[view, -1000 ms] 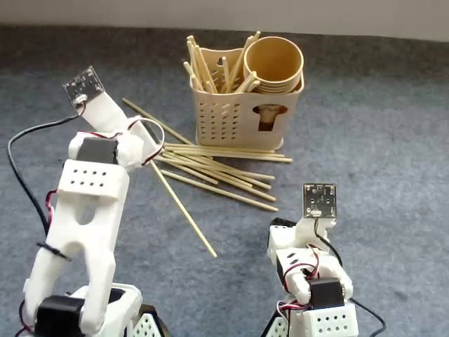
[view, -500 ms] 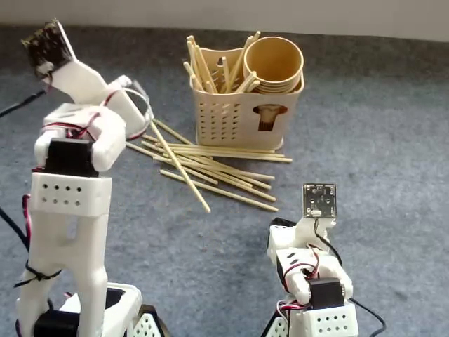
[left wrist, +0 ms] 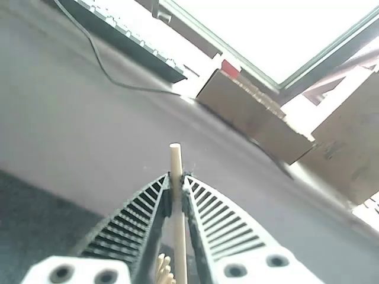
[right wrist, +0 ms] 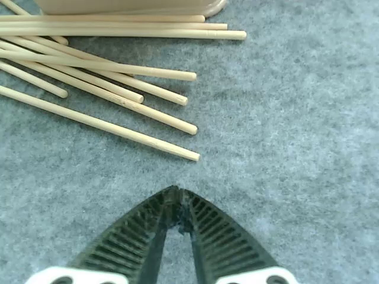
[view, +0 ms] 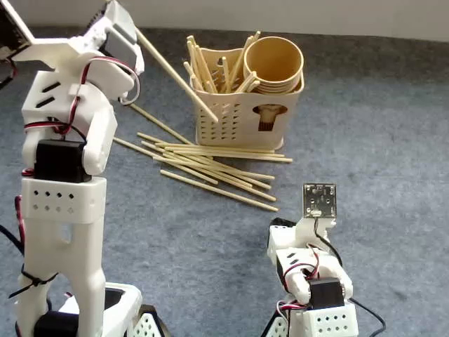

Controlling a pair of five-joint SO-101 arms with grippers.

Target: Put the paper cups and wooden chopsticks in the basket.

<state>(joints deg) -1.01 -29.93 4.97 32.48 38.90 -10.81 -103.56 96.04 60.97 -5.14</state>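
Left end effector [left wrist: 176,180] clamps chopstick [left wrist: 175,155], lower end cropped.

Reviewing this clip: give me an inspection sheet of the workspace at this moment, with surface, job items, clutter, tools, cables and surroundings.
Surface: grey mat, flat, no spills seen.
Job's things: basket upright, holding stacked paper cups and several sticks; loose chopsticks lie in a pile on the mat in front of it.
Clutter: nothing seen.
Tools: left tool raised high, shut on one chopstick that slants down toward the basket; right tool shut, empty, low over the mat near the pile.
Cables: black cable by the right arm's base, apart from the pile.
Surroundings: what looks like a keyboard and cardboard boxes beyond the mat.
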